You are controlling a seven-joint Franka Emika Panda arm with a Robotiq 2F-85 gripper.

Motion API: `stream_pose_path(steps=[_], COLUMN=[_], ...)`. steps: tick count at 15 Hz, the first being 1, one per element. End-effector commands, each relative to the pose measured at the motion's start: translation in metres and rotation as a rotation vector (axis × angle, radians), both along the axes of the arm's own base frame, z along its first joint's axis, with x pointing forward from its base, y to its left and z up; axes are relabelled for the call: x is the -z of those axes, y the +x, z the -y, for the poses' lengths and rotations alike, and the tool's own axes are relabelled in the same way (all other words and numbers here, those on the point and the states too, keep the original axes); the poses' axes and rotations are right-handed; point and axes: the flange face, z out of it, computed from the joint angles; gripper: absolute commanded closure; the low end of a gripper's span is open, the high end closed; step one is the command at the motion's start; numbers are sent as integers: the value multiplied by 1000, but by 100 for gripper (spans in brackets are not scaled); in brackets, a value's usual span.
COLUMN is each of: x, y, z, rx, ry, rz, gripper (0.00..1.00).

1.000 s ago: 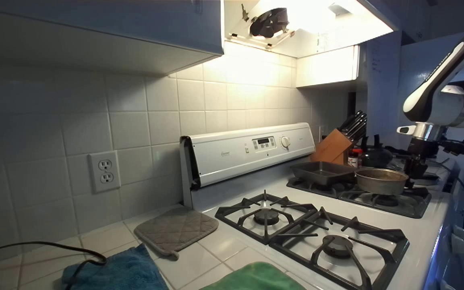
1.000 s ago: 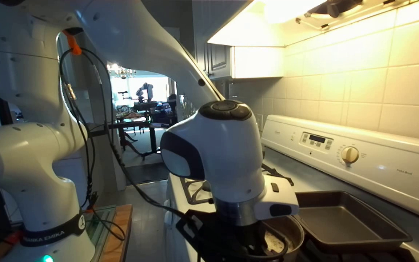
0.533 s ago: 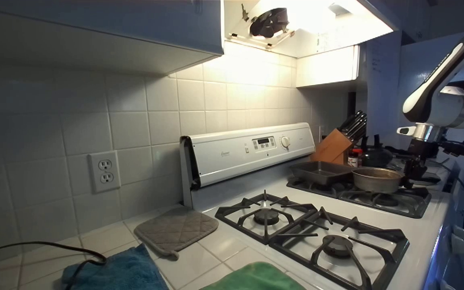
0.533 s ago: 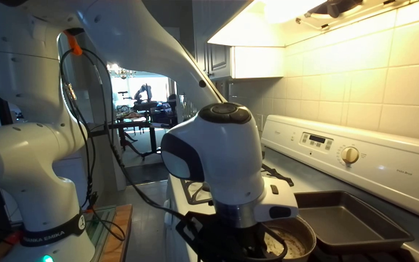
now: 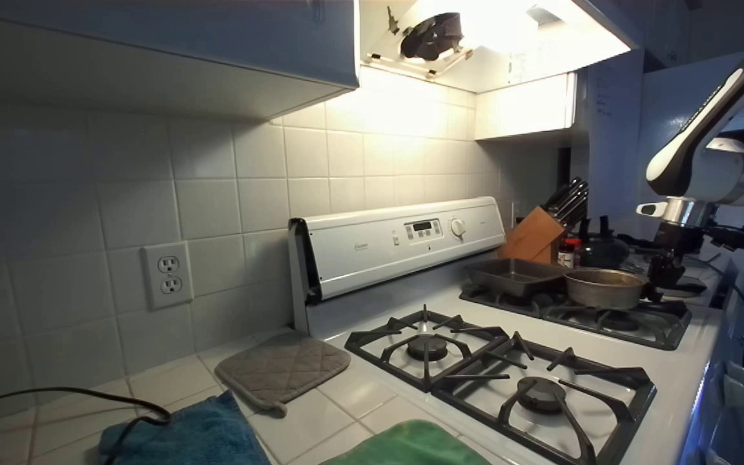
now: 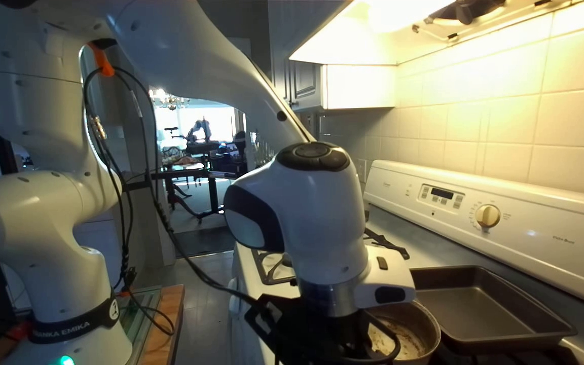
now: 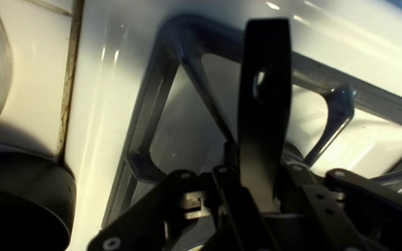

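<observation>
Saucepan of round, tarnished metal [image 5: 604,294] is seen side-on in an exterior view, at the far black metal burner grate [image 5: 659,334] and just beside the rectangular dark metal baking pan [image 5: 515,272]; whether its weight is borne by the grate cannot be told; its stained inner base [image 6: 412,339] is revealed from above in an exterior view, where the rest of the saucepan is partly covered by the white robot arm [image 6: 322,218]; a wooden knife block [image 5: 532,239] and a grey quilted fabric potholder [image 5: 281,371] are shown in an exterior view but not in the wrist view; there the saucepan's body is mostly hidden, but its flat black handle with an oval hole [image 7: 266,115] is plainly displayed, as is a black rounded vessel [image 7: 26,183] at the lower left; that handle is clamped in the black two-fingered gripper [image 7: 258,167], the jaws being held apart only by what lies between them; in neither exterior view can this grip be made out.
</observation>
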Motion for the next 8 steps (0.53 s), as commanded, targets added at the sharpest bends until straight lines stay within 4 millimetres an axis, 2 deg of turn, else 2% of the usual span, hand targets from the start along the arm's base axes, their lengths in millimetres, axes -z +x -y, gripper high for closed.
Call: stream_pose_path(steps=[1,8], x=[-15,-26], y=[-10,-19], z=[-1,-2], rx=[7,-5], ry=[-11,-12], rz=[20,27], gripper=[94,94])
